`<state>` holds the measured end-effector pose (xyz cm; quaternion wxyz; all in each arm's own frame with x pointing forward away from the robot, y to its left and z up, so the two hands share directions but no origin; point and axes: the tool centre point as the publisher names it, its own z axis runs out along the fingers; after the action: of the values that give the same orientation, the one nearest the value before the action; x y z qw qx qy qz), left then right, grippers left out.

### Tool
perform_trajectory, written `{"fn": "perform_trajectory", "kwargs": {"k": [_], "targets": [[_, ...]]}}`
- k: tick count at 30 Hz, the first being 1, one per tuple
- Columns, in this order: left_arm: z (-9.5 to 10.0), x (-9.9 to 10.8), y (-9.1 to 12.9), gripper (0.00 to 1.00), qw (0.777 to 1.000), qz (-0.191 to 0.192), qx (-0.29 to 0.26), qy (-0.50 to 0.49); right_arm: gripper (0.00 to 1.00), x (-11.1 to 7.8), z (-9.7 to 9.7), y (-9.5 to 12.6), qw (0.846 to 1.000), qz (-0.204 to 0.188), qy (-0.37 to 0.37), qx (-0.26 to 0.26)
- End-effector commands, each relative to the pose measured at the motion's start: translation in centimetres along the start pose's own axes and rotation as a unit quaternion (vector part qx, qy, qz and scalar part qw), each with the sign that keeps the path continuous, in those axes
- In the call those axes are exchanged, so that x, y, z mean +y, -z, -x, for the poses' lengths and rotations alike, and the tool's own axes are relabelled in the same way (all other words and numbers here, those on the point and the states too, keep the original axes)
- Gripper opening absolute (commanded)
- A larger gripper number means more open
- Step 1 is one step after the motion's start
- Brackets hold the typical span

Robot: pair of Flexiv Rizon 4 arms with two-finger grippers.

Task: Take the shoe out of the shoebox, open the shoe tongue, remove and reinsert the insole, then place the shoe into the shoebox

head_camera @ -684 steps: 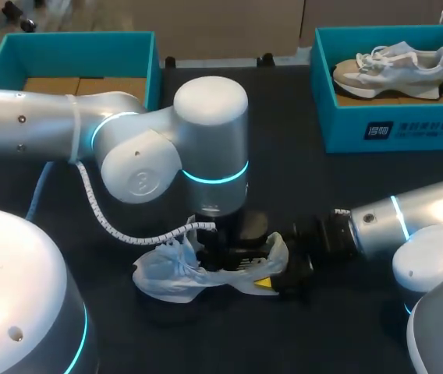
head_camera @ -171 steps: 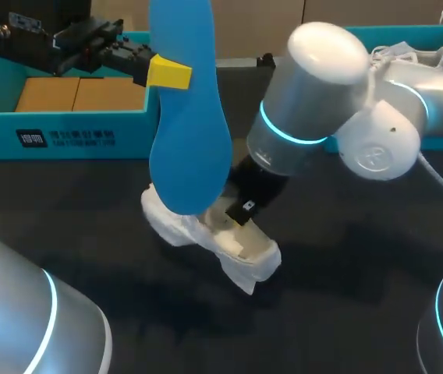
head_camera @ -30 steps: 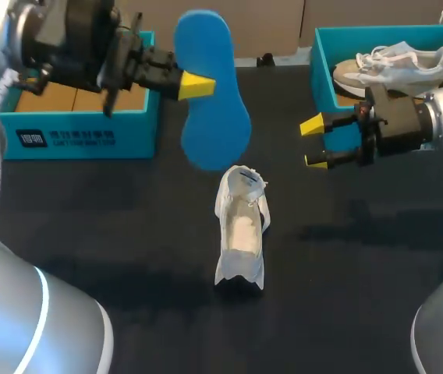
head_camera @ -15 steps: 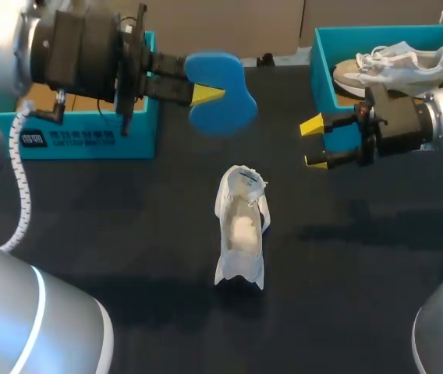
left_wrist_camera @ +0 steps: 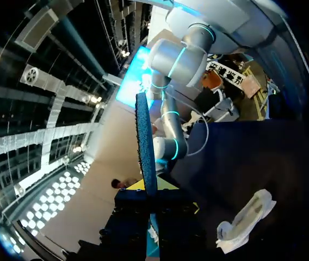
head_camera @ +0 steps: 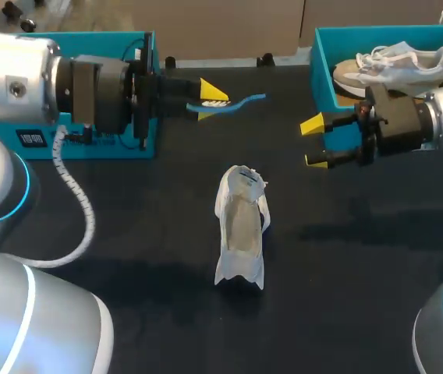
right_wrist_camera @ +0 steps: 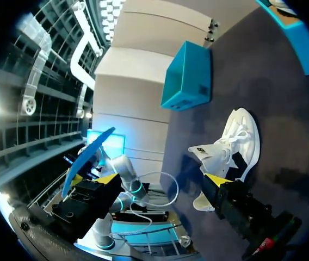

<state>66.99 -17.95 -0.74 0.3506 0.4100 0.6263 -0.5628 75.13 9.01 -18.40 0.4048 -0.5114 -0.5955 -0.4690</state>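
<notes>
A white shoe [head_camera: 241,226] lies on the dark table at the middle, its opening facing up and its toe toward the back. My left gripper [head_camera: 208,99] hovers behind it, shut on a blue insole [head_camera: 237,101] that is turned edge-on. In the left wrist view the insole [left_wrist_camera: 145,141] stands up between the fingers of the left gripper [left_wrist_camera: 150,191], with the shoe [left_wrist_camera: 247,220] below and to one side. My right gripper [head_camera: 313,142] hangs open and empty to the shoe's back right. From the right wrist, the shoe [right_wrist_camera: 233,142] lies ahead of the open right gripper [right_wrist_camera: 161,179].
An open teal shoebox [head_camera: 89,136] stands at the back left, behind my left arm. A second teal shoebox [head_camera: 393,128] at the back right holds a grey and white sneaker [head_camera: 393,66]. The left shoebox [right_wrist_camera: 190,76] also shows from the right wrist.
My left gripper has rolled the insole from broadside to edge-on and brought it higher over the table. The right arm and the shoe have also moved.
</notes>
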Motion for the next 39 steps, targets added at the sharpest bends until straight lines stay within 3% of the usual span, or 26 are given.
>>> {"fn": "perform_trajectory", "kwargs": {"k": [1,10,13,17,31,39], "targets": [[-1.0,0.3,-0.2,0.00,0.994,-0.036,-0.036,-0.100,1.00,0.0,0.0,-0.2,1.000,0.001,0.000,-0.001],[-3.7,3.1,-1.7,0.00,0.977,-0.003,-0.045,-0.209,1.00,0.0,0.0,-0.2,1.000,0.001,0.000,-0.001],[-4.8,4.2,-2.4,0.00,0.969,0.019,-0.023,-0.245,1.00,0.0,0.0,-0.2,1.000,0.001,0.000,-0.001],[-5.3,5.3,-2.7,0.00,0.961,0.012,-0.028,-0.274,1.00,0.0,0.0,-0.2,1.000,0.001,0.000,-0.001],[-5.4,5.5,-2.8,0.00,0.962,0.004,-0.037,-0.272,1.00,0.0,0.0,-0.2,1.000,0.001,0.000,-0.001],[-7.7,10.0,-3.6,0.00,0.950,0.081,-0.025,-0.302,1.00,0.0,0.0,-0.2,1.000,0.001,0.000,-0.001]]}}
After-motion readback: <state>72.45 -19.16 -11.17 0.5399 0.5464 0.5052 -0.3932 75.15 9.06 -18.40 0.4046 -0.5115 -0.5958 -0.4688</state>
